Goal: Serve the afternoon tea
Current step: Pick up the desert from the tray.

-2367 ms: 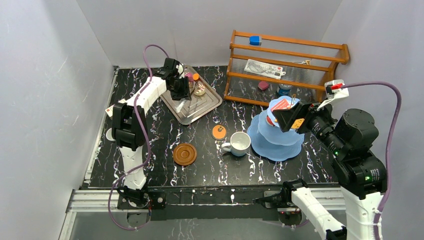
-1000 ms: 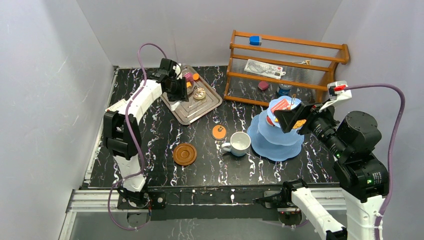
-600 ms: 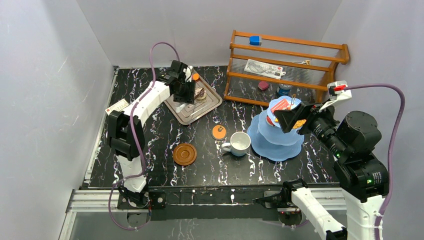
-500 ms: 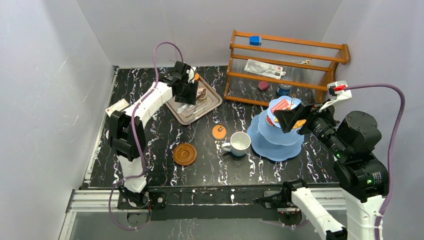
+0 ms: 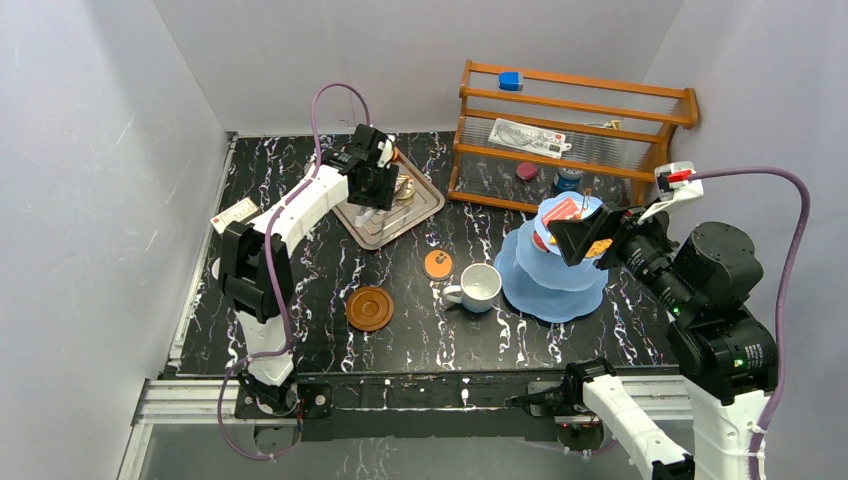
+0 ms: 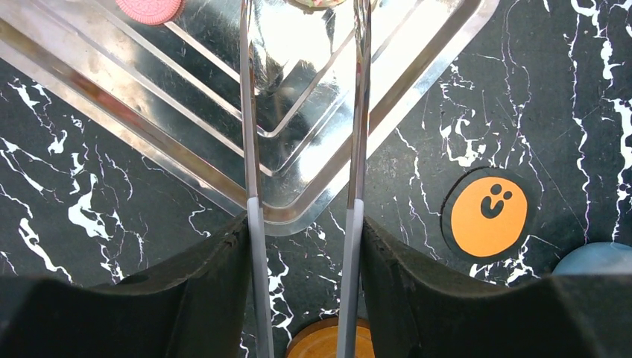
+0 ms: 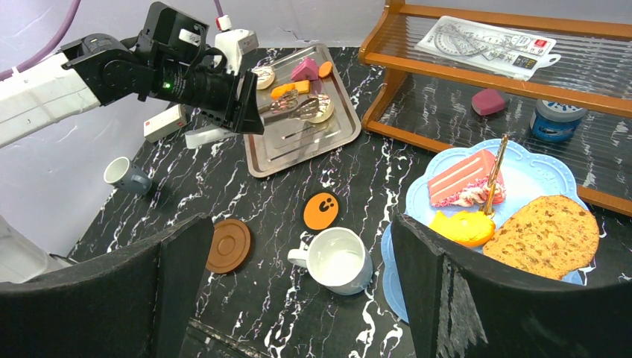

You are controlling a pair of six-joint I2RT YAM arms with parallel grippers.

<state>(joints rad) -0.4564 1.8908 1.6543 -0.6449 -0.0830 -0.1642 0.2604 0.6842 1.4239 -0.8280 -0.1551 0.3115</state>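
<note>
With tongs [image 6: 250, 149] clamped in left gripper [image 6: 303, 220], reach straight ahead along their arms to pastry [image 7: 322, 112] between tips; leave right gripper [image 7: 299, 224], wide open, over stand [image 7: 563, 170].

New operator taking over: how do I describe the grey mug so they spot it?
Start at the silver tray, far left. Nearer than it, well left of the brown saucer, sits a small mug: grey outside, white inside, unlike the larger white and blue-grey mug.

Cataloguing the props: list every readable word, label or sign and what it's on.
Orange disc: no words, only a black face sign, two dots and a curve.
Packet on the wooden rack: print too small to read.
Tag on the left arm: blurred, unreadable.
</note>
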